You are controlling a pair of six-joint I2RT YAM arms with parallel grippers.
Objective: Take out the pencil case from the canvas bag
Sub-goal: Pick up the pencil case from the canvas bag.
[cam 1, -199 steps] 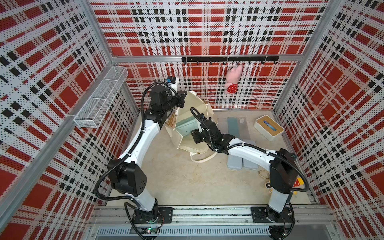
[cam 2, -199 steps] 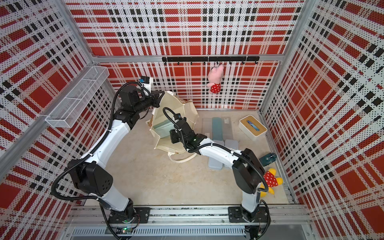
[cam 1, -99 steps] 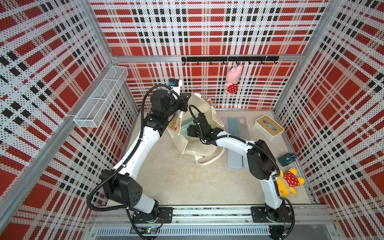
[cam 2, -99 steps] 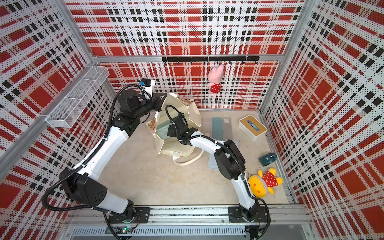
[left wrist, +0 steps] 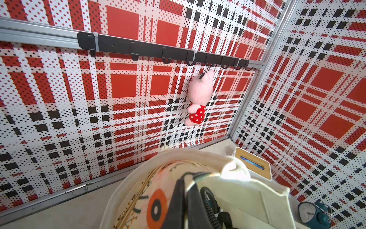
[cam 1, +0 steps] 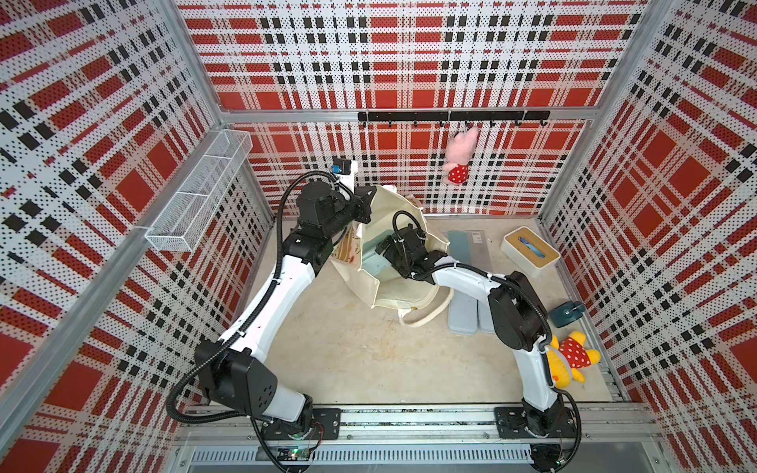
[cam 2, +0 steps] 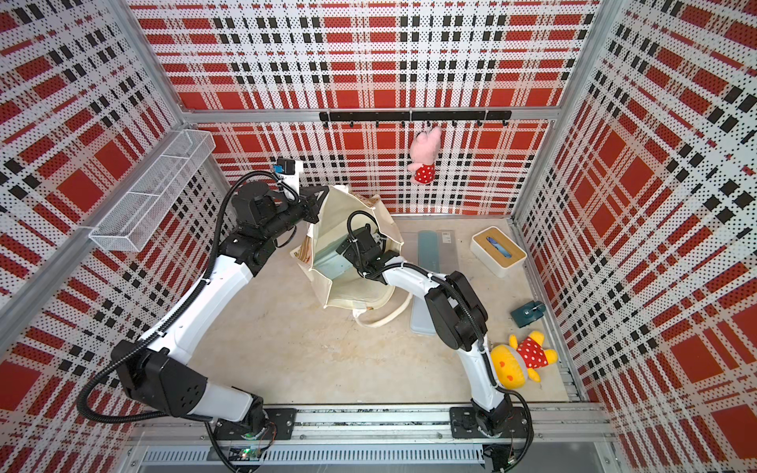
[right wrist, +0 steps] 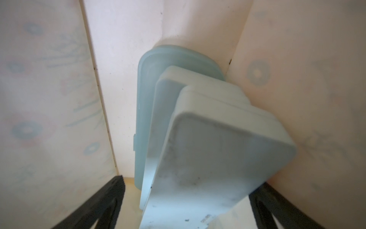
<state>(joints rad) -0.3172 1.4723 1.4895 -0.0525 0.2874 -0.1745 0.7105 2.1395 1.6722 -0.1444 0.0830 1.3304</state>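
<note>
While the left arm (cam 1: pixel 286 295) pinches the far rim of the canvas bag (cam 1: pixel 409 295) with closed jaws, holding it open on the tabletop (cam 1: pixel 348 348), the right arm (cam 1: pixel 463 278) reaches down inside. Its jaws stand wide, flanking the nearest pale blue pencil case (right wrist: pixel 217 150), which leans with two others in the bag's inner corner.

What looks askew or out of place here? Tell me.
Inside the canvas bag, pinched at its rim by the left hand, pale pencil cases lean askew on one another. A yellow plush toy lies sprawled by the right arm.
</note>
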